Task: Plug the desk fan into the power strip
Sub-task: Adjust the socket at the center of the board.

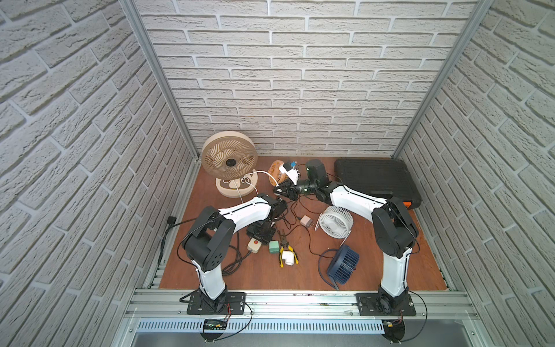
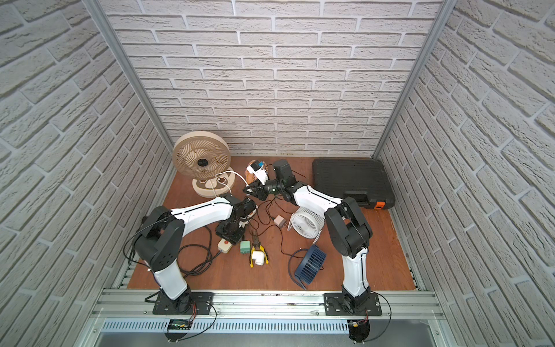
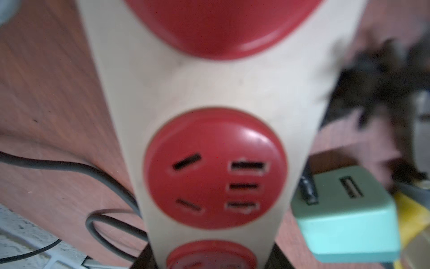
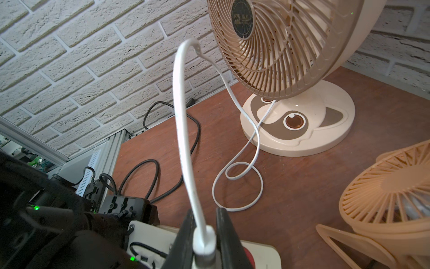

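Observation:
The beige desk fan (image 1: pixel 229 163) stands at the back left, and its white cord (image 4: pixel 183 121) arcs up from the base. My right gripper (image 4: pixel 204 242) is shut on the cord's white plug (image 4: pixel 204 240), held above the cream power strip (image 4: pixel 260 256). In both top views this gripper (image 1: pixel 279 190) hovers just behind my left arm. My left gripper (image 3: pixel 210 258) is shut across the power strip (image 3: pixel 209 88), one dark jaw on each long side, with a red socket (image 3: pixel 215 167) right in front. From above, the strip's end with the red switch (image 1: pixel 253 245) shows in front of the left gripper (image 1: pixel 260 232), and part of its far end behind it.
A black case (image 1: pixel 375 180) lies at the back right. A white fan (image 1: pixel 335 221), a navy fan (image 1: pixel 342 263) and an orange fan (image 1: pixel 275 171) are scattered about. A green adapter (image 3: pixel 344 214), yellow pliers (image 1: pixel 288 249) and black cords (image 1: pixel 232 261) lie near the strip.

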Robot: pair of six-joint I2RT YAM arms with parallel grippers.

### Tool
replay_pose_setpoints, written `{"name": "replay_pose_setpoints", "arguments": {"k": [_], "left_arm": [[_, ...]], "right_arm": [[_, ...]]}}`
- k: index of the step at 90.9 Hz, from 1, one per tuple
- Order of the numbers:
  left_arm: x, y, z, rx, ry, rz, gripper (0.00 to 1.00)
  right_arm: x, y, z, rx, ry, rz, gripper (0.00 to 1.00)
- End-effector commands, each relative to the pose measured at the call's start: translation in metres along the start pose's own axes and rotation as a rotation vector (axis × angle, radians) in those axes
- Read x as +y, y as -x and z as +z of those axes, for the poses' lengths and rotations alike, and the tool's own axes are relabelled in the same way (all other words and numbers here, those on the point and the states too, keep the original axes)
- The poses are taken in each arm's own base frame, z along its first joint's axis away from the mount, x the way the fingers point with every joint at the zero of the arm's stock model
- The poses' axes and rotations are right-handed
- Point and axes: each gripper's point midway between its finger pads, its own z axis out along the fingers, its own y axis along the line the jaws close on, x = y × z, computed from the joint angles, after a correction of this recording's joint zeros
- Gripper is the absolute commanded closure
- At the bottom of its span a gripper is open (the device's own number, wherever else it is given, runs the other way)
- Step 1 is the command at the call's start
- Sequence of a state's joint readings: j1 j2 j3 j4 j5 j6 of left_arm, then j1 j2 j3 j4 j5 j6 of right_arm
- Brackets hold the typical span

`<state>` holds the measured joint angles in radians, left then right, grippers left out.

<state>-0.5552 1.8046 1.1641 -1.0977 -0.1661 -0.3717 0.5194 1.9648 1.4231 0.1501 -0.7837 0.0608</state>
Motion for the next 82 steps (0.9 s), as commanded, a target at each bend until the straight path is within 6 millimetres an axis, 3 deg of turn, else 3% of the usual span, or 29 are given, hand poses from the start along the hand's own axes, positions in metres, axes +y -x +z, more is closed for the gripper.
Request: {"name": "replay_pose_setpoints", "arguments": {"k": [1, 12, 20, 38, 51, 60, 73, 82], "left_arm": [[0.025, -0.027, 0.009, 0.171, 0.093, 0.047, 0.62], [0.043, -0.027, 0.003, 0.142, 0.107, -0.046, 0.37], [0.054, -0.03, -0.006, 0.125, 0.13, -0.124, 0.29], [0.023, -0.029, -0.033, -0.092, -0.093, -0.284, 0.22], [0.014, -0.045, -0.048, -0.224, -0.178, -0.424, 0.25], [-0.022, -0.044, -0.054, -0.331, -0.347, -0.476, 0.33], [-0.066, -0.027, -0.039, -0.416, -0.557, -0.57, 0.51], [-0.071, -0.013, -0.024, -0.443, -0.585, -0.635, 0.53]], "right_arm": [[0.007, 0.018, -0.013, -0.019, -0.01, -0.071, 0.97], [0.003, 0.014, -0.011, -0.005, -0.018, -0.063, 0.97], [0.0, 0.011, -0.008, 0.002, -0.015, -0.055, 0.97], [-0.005, 0.008, -0.004, 0.008, -0.014, -0.047, 0.97], [-0.01, -0.003, 0.01, 0.017, 0.032, -0.027, 0.97], [-0.007, -0.002, 0.017, 0.006, 0.087, -0.037, 0.97], [0.003, -0.004, 0.026, -0.005, 0.155, -0.072, 0.97], [0.015, -0.008, 0.035, -0.013, 0.188, -0.114, 0.97]]}}
